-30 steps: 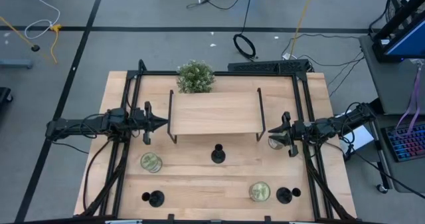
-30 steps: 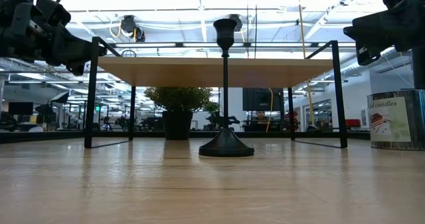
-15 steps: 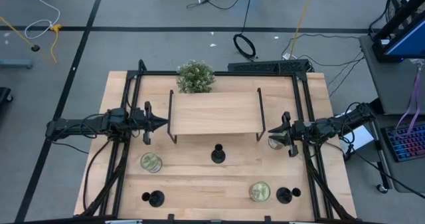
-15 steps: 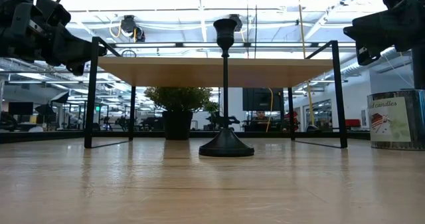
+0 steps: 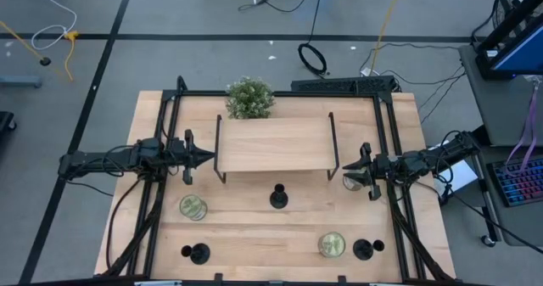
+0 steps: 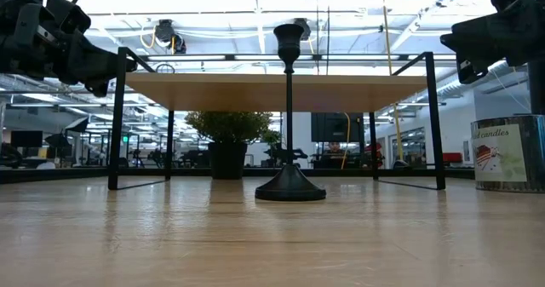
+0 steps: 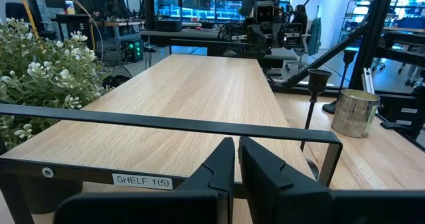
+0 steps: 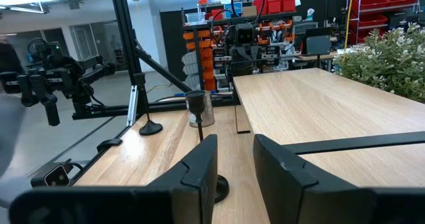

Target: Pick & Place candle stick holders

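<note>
Nothing has moved since the earlier frames: both arms and all objects hold the same positions. The left gripper [image 5: 204, 158] hovers at the left end of the shelf [image 5: 273, 145], level with its top, fingers pressed nearly together with only a thin slit between them. The right gripper [image 5: 349, 172] hovers at the right end of the shelf, fingers spread a little with a clear gap; neither gripper holds anything. Three holders stand upright on the counter [image 5: 254, 235]. The middle holder [image 5: 278, 198] stands just in front of the shelf's front edge, its cup rising above the shelf top in the low view. The left holder [image 5: 199, 253] stands near the front left of the counter, and the right holder [image 5: 363, 249] near the front right. A candle jar [image 5: 193, 206] sits between the left gripper and the left holder; a second jar [image 5: 331, 244] sits just beside the right holder. A metal tin [image 6: 509, 153] stands below the right gripper. A plant [image 5: 249, 98] stands behind the shelf.
</note>
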Available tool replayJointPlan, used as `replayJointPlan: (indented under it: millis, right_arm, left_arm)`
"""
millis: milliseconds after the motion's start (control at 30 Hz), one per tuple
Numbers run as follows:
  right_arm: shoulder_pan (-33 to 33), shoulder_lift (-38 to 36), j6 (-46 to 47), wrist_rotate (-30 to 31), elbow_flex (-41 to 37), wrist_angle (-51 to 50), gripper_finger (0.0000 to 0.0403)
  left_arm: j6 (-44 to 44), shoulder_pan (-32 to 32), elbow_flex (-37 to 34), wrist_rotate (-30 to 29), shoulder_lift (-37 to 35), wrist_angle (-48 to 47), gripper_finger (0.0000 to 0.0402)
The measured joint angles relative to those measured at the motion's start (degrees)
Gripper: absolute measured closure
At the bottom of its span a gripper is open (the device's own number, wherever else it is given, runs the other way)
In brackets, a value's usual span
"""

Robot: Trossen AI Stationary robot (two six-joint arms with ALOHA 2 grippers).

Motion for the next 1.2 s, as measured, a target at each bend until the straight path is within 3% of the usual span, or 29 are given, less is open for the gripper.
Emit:
replayJointPlan:
  millis: [467, 700, 1200]
  right_arm:
    - [0.0, 0.0, -0.1, 0.0, 0.0, 0.0, 0.0312]
    - [0.0, 0.0, -10.4, 0.0, 0.0, 0.0, 0.0312]
    - [0.0, 0.0, -6.1, 0.0, 0.0, 0.0, 0.0312]
  left_arm:
    - [0.0, 0.0, 0.0, 0.0, 0.0, 0.0, 0.0371]
    - [0.0, 0.0, 0.0, 0.0, 0.0, 0.0, 0.0371]
    - [0.0, 0.0, 0.0, -0.6, 0.0, 3.0, 0.0371]
